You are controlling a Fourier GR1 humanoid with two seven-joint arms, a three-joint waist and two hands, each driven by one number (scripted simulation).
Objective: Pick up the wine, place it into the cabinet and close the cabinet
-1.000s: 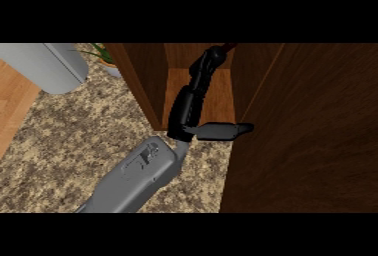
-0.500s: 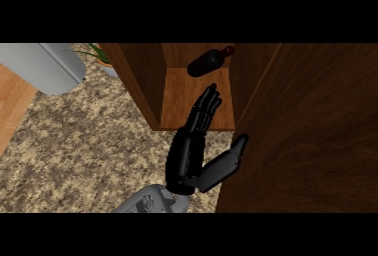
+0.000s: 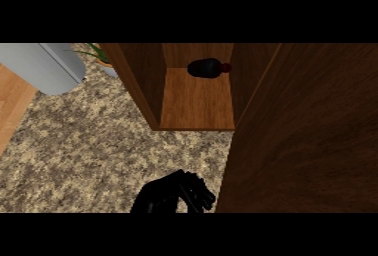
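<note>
Having the wine (image 3: 207, 68) inside the cabinet (image 3: 148, 85) already, leaving only the door (image 3: 310, 145) to shut.

Passing, at far left, a grey bin (image 3: 44, 65) and a green plant (image 3: 96, 52), both well apart from the work. Crossing open speckled counter (image 3: 88, 145), judging it ample room for moving the arm. Finding the wine at the back of the cabinet's floor, near the right wall, so counting pick and place as done. Spotting the left hand (image 3: 173, 196) low at the view's bottom, just beside the door's near edge, holding nothing; not managing to tell how far open. Reaching the door standing wide at right: judging the close as needing a swing leftward across the opening, minding the door's edge and the cabinet's front lip.
</note>
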